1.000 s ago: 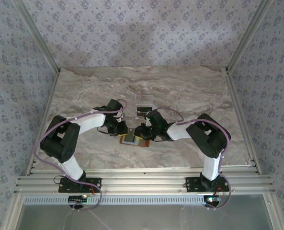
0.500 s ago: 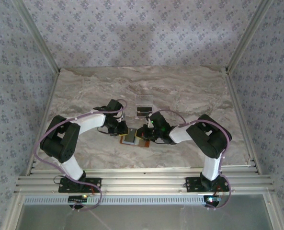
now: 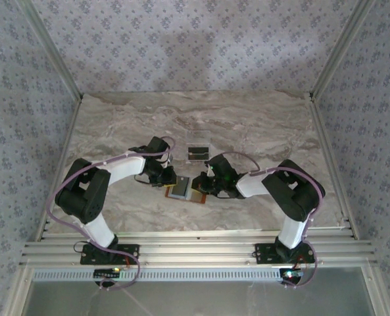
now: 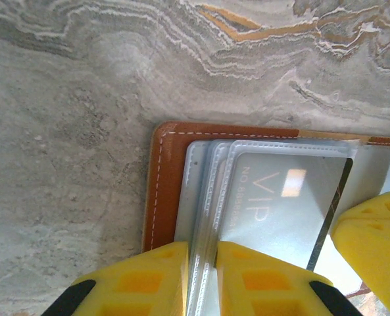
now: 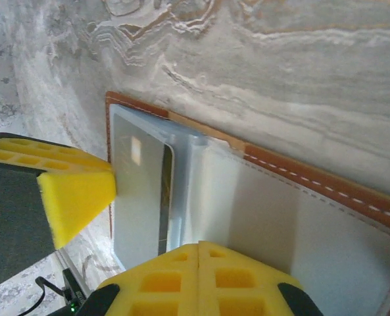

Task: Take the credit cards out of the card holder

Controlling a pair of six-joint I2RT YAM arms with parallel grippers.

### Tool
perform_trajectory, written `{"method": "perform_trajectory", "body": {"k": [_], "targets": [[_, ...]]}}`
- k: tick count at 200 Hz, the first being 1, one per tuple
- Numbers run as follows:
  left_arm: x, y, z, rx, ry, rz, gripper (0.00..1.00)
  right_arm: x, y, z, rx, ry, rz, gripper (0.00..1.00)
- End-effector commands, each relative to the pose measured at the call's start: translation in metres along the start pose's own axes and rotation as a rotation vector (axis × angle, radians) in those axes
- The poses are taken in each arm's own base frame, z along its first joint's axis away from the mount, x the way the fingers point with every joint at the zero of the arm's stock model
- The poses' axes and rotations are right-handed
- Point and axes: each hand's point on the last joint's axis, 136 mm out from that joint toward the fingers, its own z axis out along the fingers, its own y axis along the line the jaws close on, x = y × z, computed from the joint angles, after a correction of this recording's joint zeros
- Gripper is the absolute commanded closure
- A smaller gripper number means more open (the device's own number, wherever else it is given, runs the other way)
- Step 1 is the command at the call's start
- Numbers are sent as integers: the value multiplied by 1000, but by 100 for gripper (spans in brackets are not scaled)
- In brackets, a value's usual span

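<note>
The brown leather card holder [image 3: 183,190] lies open on the marble table between the two grippers. In the left wrist view its leather edge [image 4: 163,191] frames clear sleeves, and a whitish-silver credit card [image 4: 280,204] marked VIP sits in the top sleeve with a dark strip [image 4: 331,214] along its side. My left gripper [image 4: 203,263] is shut on the sleeves' edges. My right gripper [image 5: 198,253] is shut, fingertips together over the grey-blue lining [image 5: 267,217], with nothing seen between them. The silver card [image 5: 139,197] lies just left of it, beside the left gripper's finger [image 5: 76,197].
A clear plastic stand [image 3: 197,151] with a dark band stands just behind the card holder. Patterned walls enclose the table on three sides. Both arms' elbows reach out toward the table's sides, and open marble lies to the far left and right.
The right gripper has moved a little away from the left gripper and the right arm's elbow has swung outward. The left gripper has held its place.
</note>
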Motion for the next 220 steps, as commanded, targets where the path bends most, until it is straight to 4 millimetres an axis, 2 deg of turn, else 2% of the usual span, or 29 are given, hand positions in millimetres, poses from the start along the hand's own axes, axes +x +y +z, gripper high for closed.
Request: {"method": "perform_trajectory", "body": {"k": [1, 17, 41, 83, 128, 197, 220], "targets": [[29, 44, 14, -165, 99, -61, 81, 1, -8, -4, 38, -3, 4, 100], [29, 40, 14, -150, 100, -61, 81, 2, -1, -1, 11, 12, 1, 100], [28, 35, 7, -129, 82, -62, 81, 1, 11, -1, 7, 21, -23, 94], [31, 27, -6, -89, 51, -75, 81, 0, 18, -3, 91, 45, -85, 85], [20, 14, -26, -67, 2, -56, 78, -2, 29, -9, 135, 54, -119, 81], [18, 5, -19, -12, 16, -54, 80, 5, 49, -1, 130, 98, -140, 73], [16, -1, -23, 13, 0, -51, 80, 6, 52, 5, 129, 117, -141, 71]]}}
